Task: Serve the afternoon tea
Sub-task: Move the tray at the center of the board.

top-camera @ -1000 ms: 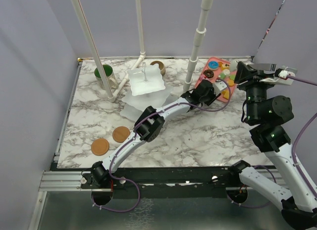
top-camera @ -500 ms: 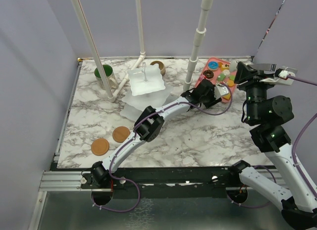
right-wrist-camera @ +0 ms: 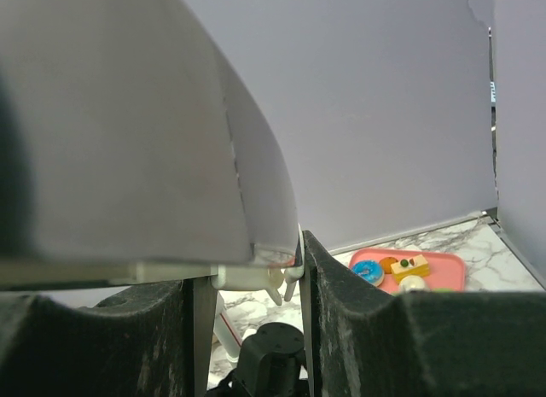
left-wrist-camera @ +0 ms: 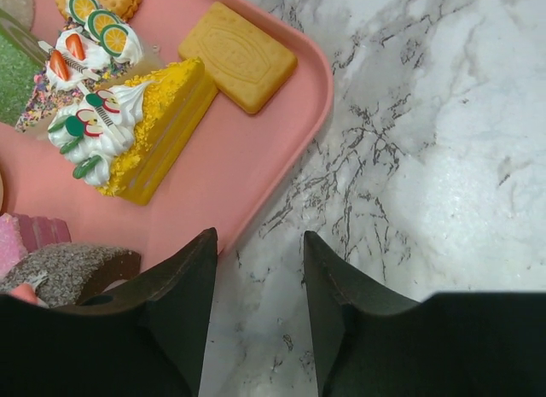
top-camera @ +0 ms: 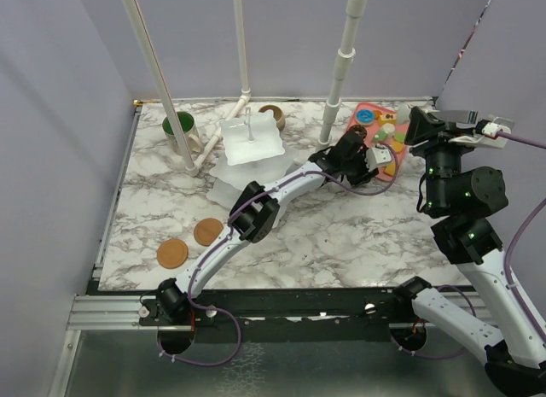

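Right under the left gripper (left-wrist-camera: pixel 260 239) lies the near edge of the pink tray (left-wrist-camera: pixel 256 141), where it meets the marble table (left-wrist-camera: pixel 426 158). The gripper's two black fingers (left-wrist-camera: pixel 171 329) stand partly apart. There is nothing between them.

Just ahead of the fingers, on the tray, lies a yellow cake slice (left-wrist-camera: pixel 158 128) with white cream and little fruits on it. Past the slice lies a flat tan biscuit (left-wrist-camera: pixel 239 55). To the left of the slice sits a cream cake (left-wrist-camera: pixel 90 47) with red and orange fruit on top. A brown sprinkled piece (left-wrist-camera: pixel 68 269) lies right beside the left finger.

In the top view, the white three-tier stand (top-camera: pixel 250 149) is off to the left of this gripper, well apart from it. The tan mug (top-camera: pixel 273 115) sits behind the stand. The green-lined mug (top-camera: pixel 179 124) is even further left, past the stand.

The right gripper (top-camera: pixel 411 124) hangs up high, and in the top view it covers the right end of the tray. In its own camera a blue donut (right-wrist-camera: pixel 368 271) lies far below and ahead of it, on the tray. A big grey blurry shape (right-wrist-camera: pixel 128 115) fills the space above its fingers. There is a gap between those fingers, but I cannot tell what the grey shape is, or whether the gripper holds it.
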Controlling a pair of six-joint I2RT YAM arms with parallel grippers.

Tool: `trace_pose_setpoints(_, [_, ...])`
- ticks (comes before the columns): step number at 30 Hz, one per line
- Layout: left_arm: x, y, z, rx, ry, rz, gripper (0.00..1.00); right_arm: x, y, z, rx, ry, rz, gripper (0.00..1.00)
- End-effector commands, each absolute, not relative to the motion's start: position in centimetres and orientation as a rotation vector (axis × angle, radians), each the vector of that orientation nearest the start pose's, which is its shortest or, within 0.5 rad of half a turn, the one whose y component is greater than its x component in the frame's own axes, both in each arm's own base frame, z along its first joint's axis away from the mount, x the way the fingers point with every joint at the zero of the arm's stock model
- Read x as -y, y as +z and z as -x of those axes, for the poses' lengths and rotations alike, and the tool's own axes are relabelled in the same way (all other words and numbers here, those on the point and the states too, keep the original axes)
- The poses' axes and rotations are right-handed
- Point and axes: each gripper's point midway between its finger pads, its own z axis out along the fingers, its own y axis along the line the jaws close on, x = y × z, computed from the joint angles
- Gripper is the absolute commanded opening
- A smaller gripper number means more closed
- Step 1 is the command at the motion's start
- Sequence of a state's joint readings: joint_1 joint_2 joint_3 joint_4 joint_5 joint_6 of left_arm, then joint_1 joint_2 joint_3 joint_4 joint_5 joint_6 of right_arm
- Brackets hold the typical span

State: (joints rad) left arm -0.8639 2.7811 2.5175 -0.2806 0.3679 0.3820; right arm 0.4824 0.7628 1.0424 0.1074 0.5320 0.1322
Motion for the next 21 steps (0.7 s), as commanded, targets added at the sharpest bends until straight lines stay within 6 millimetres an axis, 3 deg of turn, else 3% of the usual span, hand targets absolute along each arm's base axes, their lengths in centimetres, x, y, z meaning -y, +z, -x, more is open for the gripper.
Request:
trace_pose_setpoints(1, [54.6, -0.8, -36.8, -1.802, -0.850, -1.587, 0.45, -4.4, 48.1, -27.5, -1.185, 0.203, -0.282, 0.27])
trace_pose_setpoints(9, [52.8, -0.9, -32.7, -1.785, -0.871, -1.763, 0.44, -4.1, 47.7, -27.6, -1.185, 0.194, -0.299, 0.27])
trace_pose_setpoints(21, [48.2, -2.1, -25.4, -1.782, -0.915, -2.047, 0.40, -3.9, 47.0, -28.8, -1.192, 0.138, -0.314, 0.27])
